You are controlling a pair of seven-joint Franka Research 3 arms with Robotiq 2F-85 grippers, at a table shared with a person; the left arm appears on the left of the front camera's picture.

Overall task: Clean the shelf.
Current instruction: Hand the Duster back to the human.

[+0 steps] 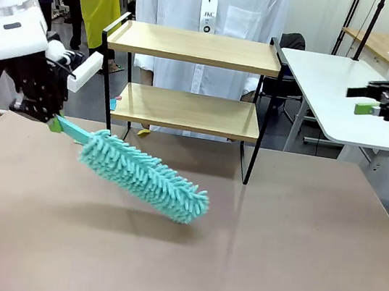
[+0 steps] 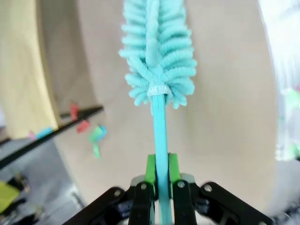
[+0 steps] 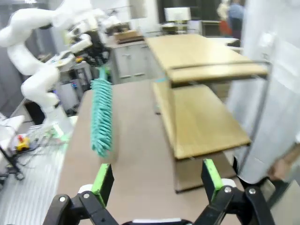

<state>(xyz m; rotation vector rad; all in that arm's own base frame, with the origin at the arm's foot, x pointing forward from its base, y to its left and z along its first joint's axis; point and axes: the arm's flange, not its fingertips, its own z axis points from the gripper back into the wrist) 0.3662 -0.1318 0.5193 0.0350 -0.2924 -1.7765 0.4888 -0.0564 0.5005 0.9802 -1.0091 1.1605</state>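
In the front view, the brown tabletop (image 1: 177, 260) is seen nearest, and above it a fluffy teal duster (image 1: 145, 175) is held in the air, tilted down toward the middle. Its thin handle is squeezed by the left pincer (image 1: 46, 117) at the left side. The shelf (image 1: 190, 79) stands at the far edge of the tabletop, with a person in a white coat (image 1: 216, 2) behind it. The duster is seen in front of the shelf and apart from it, so no board is being touched. The upper board looks bare here and the lower one has a few coloured bits at its left end, but dust is too small to be seen. The right pincer (image 1: 366, 101) is held up at the right, well apart from the shelf, with nothing in it. In the left wrist view, the left pincer (image 2: 159, 171) is seen clenched tight on the teal handle (image 2: 160, 126), and the fluffy head (image 2: 157, 51) points away over the tabletop. Some small coloured bits (image 2: 89, 129) are seen near a black rail, some on the tabletop and a few at the lower board's edge. In the right wrist view, the right pincer (image 3: 157, 176) is seen spread wide and empty, and the shelf (image 3: 201, 117) lies ahead with the duster (image 3: 101, 117) beside it. The wiping seems already begun, but the lower board is judged still left to do.
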